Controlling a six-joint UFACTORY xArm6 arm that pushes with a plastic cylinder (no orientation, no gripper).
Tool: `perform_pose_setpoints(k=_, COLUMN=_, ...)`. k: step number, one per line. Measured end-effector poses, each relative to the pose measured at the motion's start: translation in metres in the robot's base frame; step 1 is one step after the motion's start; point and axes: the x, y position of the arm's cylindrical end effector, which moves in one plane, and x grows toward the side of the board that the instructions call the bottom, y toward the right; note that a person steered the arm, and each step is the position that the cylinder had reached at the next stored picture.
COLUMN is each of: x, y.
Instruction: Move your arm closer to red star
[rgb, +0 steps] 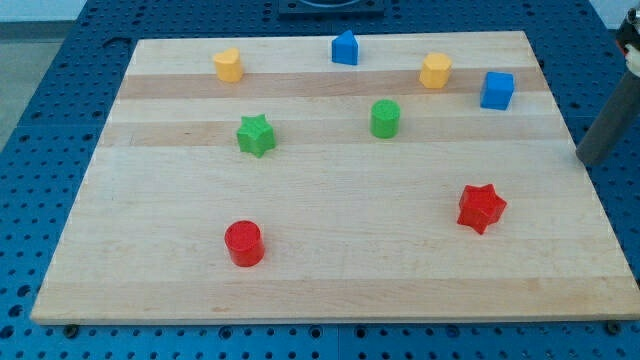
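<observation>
My tip (582, 160) is hovering at the board's (330, 280) right edge, touching no block (a bare rod, no jaws to read), while the red star (481, 208) is sitting well apart toward the view's lower left, the approach barely begun.

We find no text, label, brand, number or sign that we can read anywhere in this view. The blocks' faces are plain colour, and the counter (330, 270) shows only bare wood grain.
</observation>
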Motion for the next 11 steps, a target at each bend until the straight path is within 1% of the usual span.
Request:
perform_pose_setpoints(k=2, x=0.010, y=-0.004)
perform_pose_setpoints(k=5, x=0.053, y=-0.028)
perform_pose_setpoints(k=6, x=0.053, y=-0.028)
perform_pose_setpoints(k=7, x=0.066, y=-0.028)
perform_pose_setpoints(k=8, x=0.070, y=-0.028)
perform_pose_setpoints(k=9, x=0.097, y=-0.041)
perform_pose_setpoints(k=10, x=0.105, y=-0.081)
perform_pose_setpoints(k=11, x=0.105, y=-0.099)
